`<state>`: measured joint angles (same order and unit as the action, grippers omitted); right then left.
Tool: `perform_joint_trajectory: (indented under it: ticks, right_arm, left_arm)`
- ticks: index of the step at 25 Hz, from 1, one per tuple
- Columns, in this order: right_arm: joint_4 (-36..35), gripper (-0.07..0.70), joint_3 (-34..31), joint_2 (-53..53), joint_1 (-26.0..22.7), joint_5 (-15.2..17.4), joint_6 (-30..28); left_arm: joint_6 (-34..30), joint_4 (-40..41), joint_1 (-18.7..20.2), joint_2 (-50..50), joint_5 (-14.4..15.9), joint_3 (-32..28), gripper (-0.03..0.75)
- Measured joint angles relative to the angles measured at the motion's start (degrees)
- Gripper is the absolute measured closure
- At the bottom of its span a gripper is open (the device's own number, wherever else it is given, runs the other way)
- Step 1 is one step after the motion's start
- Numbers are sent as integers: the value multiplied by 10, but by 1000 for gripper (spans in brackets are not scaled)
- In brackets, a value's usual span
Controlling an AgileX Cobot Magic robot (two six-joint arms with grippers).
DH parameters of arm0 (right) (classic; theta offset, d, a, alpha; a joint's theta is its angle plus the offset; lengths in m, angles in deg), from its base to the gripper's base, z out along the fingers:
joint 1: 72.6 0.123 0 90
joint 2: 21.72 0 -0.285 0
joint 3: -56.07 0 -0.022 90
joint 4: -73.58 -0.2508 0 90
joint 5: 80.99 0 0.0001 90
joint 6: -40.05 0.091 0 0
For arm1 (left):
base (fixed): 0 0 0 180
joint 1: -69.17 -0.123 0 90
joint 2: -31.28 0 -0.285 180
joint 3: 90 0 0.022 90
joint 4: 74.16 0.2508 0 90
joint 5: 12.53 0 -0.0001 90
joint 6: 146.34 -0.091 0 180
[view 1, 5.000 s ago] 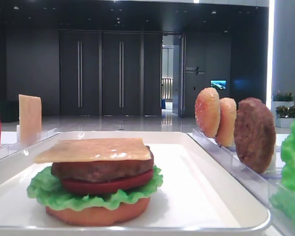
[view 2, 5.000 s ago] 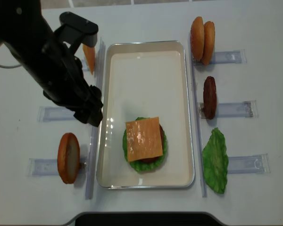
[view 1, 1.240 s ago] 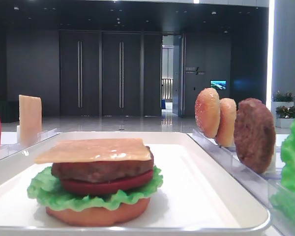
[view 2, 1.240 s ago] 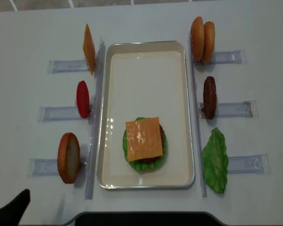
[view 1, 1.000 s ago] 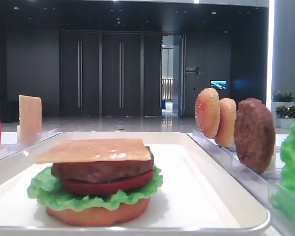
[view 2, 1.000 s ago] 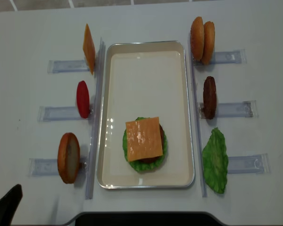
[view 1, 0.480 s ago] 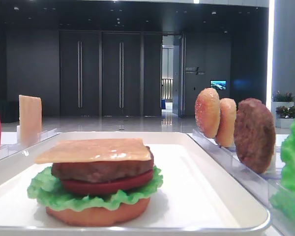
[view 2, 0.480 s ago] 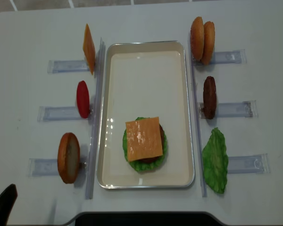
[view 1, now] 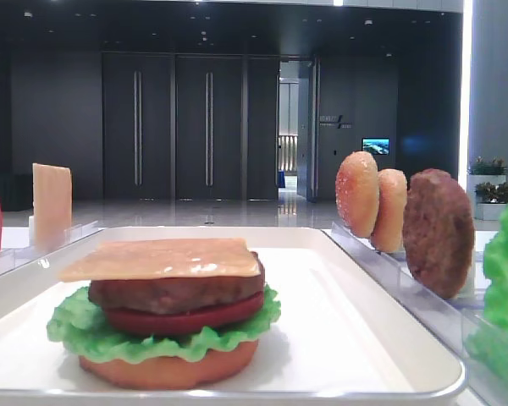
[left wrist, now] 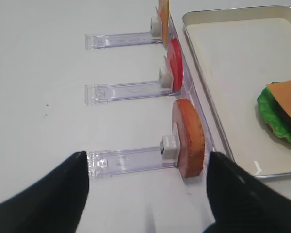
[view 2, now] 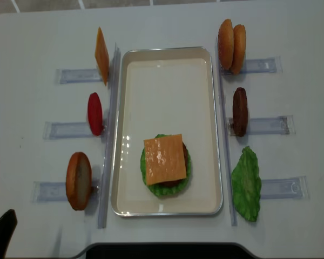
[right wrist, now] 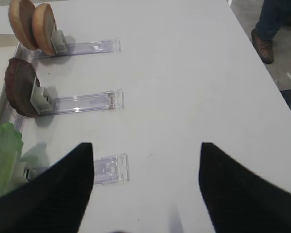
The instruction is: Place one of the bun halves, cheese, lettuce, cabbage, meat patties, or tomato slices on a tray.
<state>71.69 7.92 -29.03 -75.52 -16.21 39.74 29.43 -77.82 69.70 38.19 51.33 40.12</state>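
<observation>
On the white tray (view 2: 167,53) stands a stack: a cheese slice (view 2: 164,158) on top, then a meat patty (view 1: 176,292), a tomato slice (view 1: 183,317), lettuce (view 1: 76,330) and a bun half (view 1: 169,368). My left gripper (left wrist: 145,155) is open over bare table near the front-left corner, with nothing between its fingers (view 2: 2,232). Ahead of it a flat bun half (left wrist: 188,138) stands in its rack. My right gripper (right wrist: 145,145) is open and empty over the table right of the racks.
Clear racks flank the tray. On the left they hold a cheese slice (view 2: 101,55), a tomato slice (view 2: 95,113) and the flat bun half (view 2: 78,180). On the right are two seeded bun halves (view 2: 231,45), a meat patty (view 2: 240,111) and a lettuce leaf (view 2: 246,183).
Five seconds ago the left arm hung over the left racks; it has pulled back to the front-left corner and held still over the last second. The food has not moved.
</observation>
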Motion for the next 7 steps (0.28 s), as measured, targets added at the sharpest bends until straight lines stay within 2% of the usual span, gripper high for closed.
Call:
perform_joint_trajectory:
  ticks: [7]
  right_arm:
    - [0, 185, 0, 0, 0, 0, 0]
  left_arm:
    - [0, 0, 0, 0, 0, 0, 139]
